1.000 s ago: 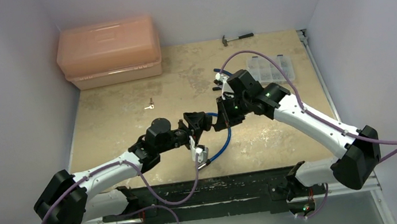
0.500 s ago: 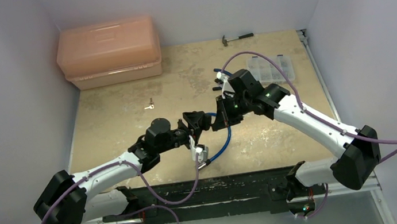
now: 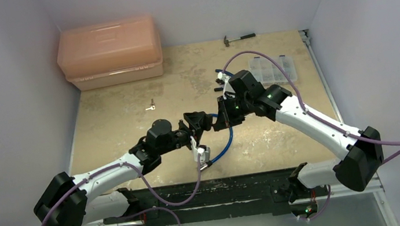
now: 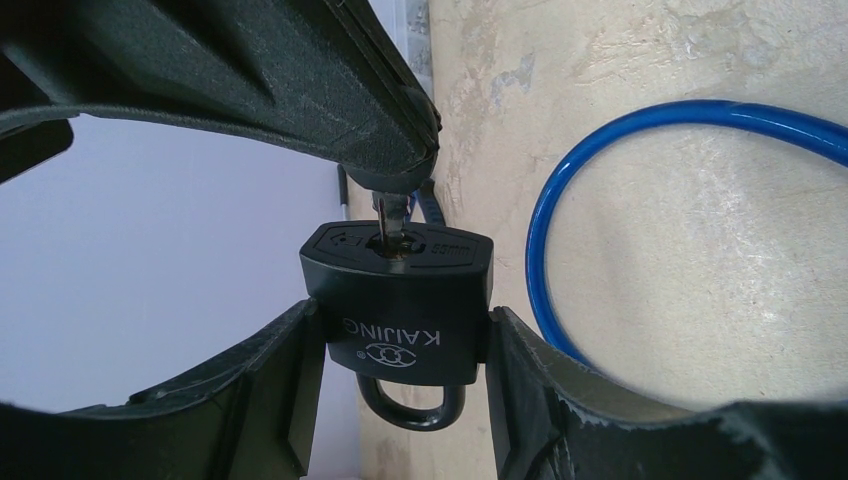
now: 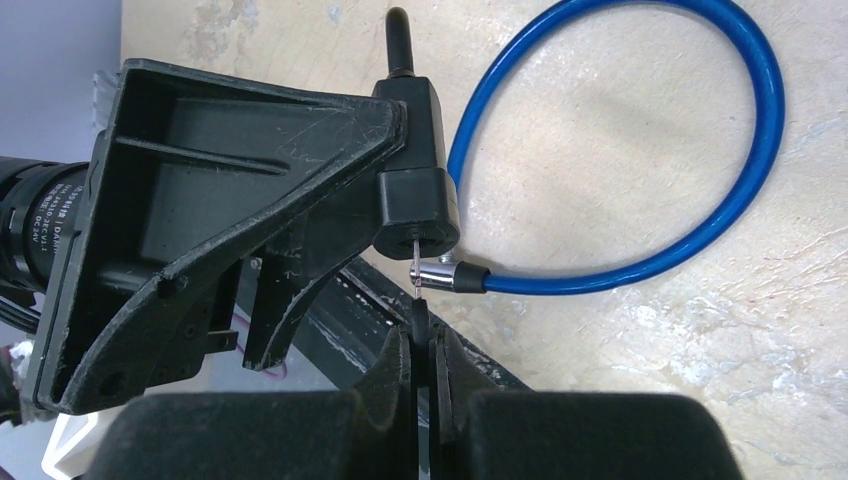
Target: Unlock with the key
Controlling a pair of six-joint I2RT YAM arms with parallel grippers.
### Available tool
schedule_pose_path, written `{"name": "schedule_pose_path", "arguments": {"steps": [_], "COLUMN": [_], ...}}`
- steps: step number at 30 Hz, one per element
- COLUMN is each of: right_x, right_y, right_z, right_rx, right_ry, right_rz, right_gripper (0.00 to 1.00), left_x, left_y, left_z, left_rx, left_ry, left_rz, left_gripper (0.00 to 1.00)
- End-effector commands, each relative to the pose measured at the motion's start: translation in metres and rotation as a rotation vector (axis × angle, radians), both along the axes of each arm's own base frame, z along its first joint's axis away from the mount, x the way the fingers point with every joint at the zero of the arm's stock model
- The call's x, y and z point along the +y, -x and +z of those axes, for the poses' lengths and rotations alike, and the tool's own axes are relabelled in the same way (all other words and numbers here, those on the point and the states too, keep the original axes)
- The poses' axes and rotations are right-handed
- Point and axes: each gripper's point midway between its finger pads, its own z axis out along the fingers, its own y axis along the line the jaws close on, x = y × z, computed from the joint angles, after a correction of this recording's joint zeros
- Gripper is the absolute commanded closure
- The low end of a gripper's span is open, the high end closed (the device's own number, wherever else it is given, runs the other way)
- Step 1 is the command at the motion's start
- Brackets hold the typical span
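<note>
- Your two arms start at the near edge of the surface (image 3: pixel 123 123) and reach in until they meet in the middle.
- Your left fingers (image 3: pixel 199 121) are closed tight on the black padlock (image 4: pixel 400 300), one finger on each narrow side.
- The padlock's curved loop points away from your right arm. Its keyhole end points at your right arm.
- The key (image 4: pixel 386 218) is stuck in the keyhole. Only a short bit of its metal part shows between the padlock and the finger above it.
- Your right fingers (image 3: pixel 221 121) are nearly shut, with just a thin gap, and they pinch the key's black head.
- A blue cable (image 4: pixel 700 108) curls in a big loop below the padlock.
- The cable's metal end (image 5: pixel 440 275) lies on the surface, well below the padlock.
- Farther back on the left, a spare silver key (image 3: pixel 151 105) lies alone on the surface, well apart from both arms.
- Farther back on the right, a clear parts box (image 3: pixel 272 68) lies flat near your right arm.
- A small hammer (image 3: pixel 239 37) lies by the far wall.
- A big orange box (image 3: pixel 111 53) with its lid shut sits in the far left corner.
</note>
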Motion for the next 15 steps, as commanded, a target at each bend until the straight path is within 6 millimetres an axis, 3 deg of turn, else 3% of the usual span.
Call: {"name": "schedule_pose_path", "arguments": {"steps": [1, 9, 15], "right_x": [-0.003, 0.021, 0.02], "right_y": [-0.03, -0.017, -0.021], "right_z": [0.017, 0.018, 0.018], "right_rx": [-0.139, -0.032, -0.064], "right_ry": [0.028, -0.097, -0.089], "right_rz": [-0.06, -0.014, -0.006], "right_gripper": [1.0, 1.0, 1.0], "left_x": [-0.017, -0.018, -0.021], "left_y": [0.008, 0.014, 0.021], "left_z": [0.078, 0.076, 0.078], "left_rx": [-0.153, -0.164, -0.165], "left_ry": [0.203, 0.187, 0.19], "left_rz": [-0.068, -0.097, -0.133], "left_gripper": [1.0, 1.0, 1.0]}}
